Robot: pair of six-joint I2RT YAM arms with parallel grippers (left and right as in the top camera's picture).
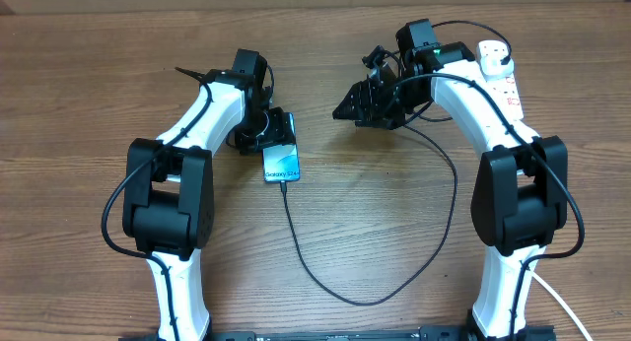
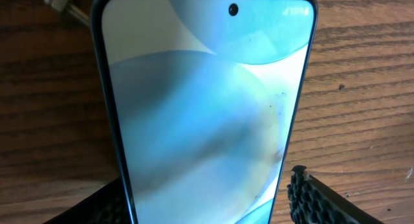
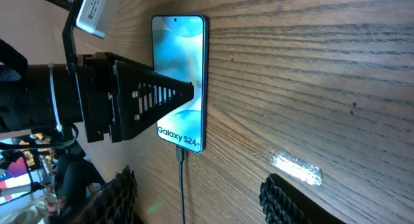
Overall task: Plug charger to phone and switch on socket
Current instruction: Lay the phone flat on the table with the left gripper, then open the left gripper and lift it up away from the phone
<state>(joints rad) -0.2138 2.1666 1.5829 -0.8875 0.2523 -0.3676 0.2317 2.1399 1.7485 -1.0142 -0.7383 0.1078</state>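
Lift left fingers (image 2: 315, 199), parted loosely astride phone (image 2: 200, 120), straight up without tugging plugged-in charger (image 3: 180, 191); send right fingers (image 3: 292, 199), wide and empty, to socket (image 1: 501, 70) switch.

A brown wood-grain table (image 1: 79, 65) carries a slim black-edged smartphone (image 1: 281, 162) (light-blue screen up), a thin black cable (image 3: 180, 191) looping from its bottom edge, and a white elongated power strip (image 1: 501, 70) at the far right.
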